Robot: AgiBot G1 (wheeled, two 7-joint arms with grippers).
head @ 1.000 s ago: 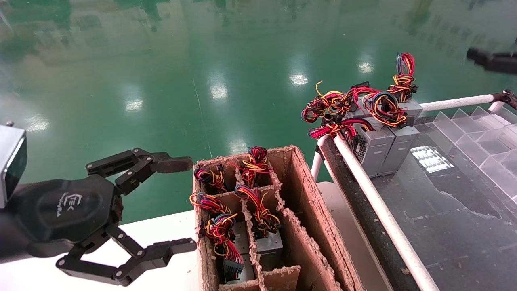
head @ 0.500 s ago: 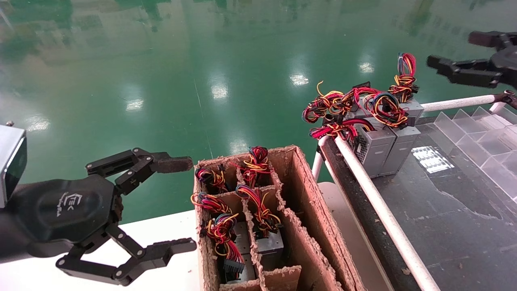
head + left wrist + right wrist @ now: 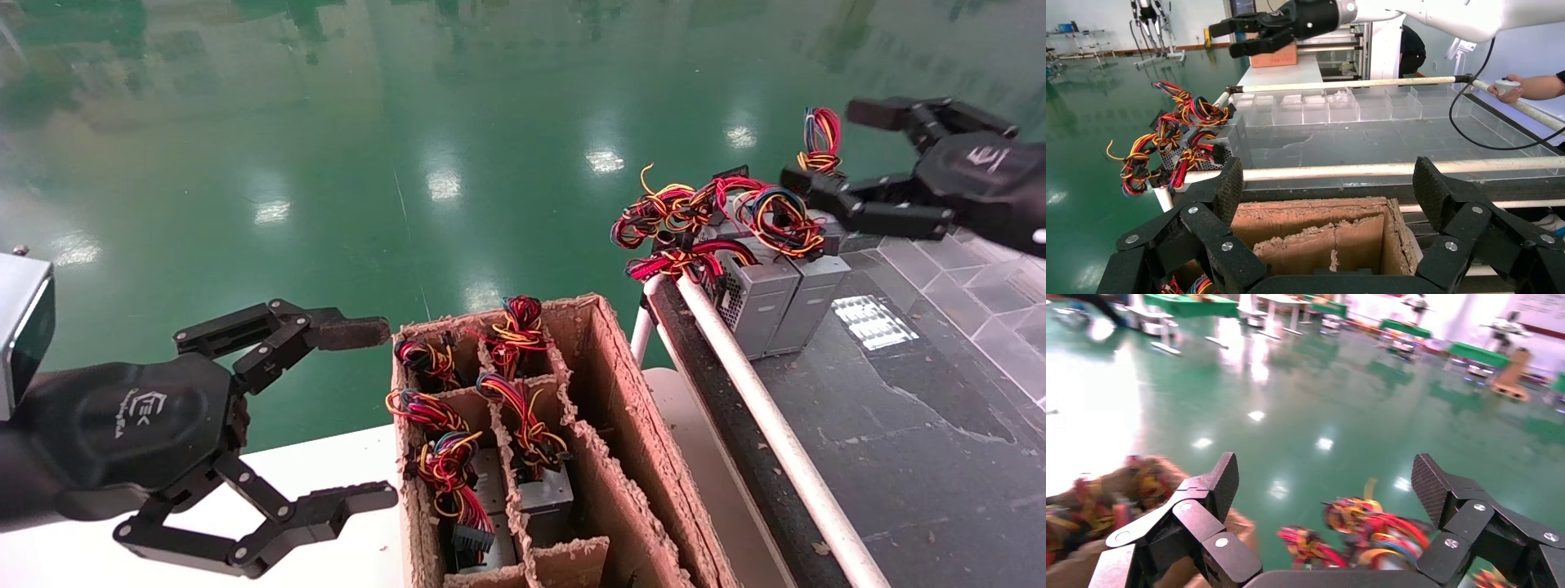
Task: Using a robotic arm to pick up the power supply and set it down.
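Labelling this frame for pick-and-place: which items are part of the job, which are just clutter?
Job:
- right gripper, open, above the conveyor units
- power supply on the dark conveyor

Just there:
- left gripper, open, parked beside the cardboard box
- clear trays

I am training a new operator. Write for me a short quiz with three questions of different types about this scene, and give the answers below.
1. True or false: the left gripper is shut on a power supply.
2. Multiple choice: the right gripper is
A) inside the cardboard box
B) open, near the power supplies at the conveyor's far end
C) resting on the white table
3. Fill in: the power supplies standing in the cardboard box have wire bundles pointing ____.

Key
1. False: it is open and empty, beside the box.
2. B
3. Upward
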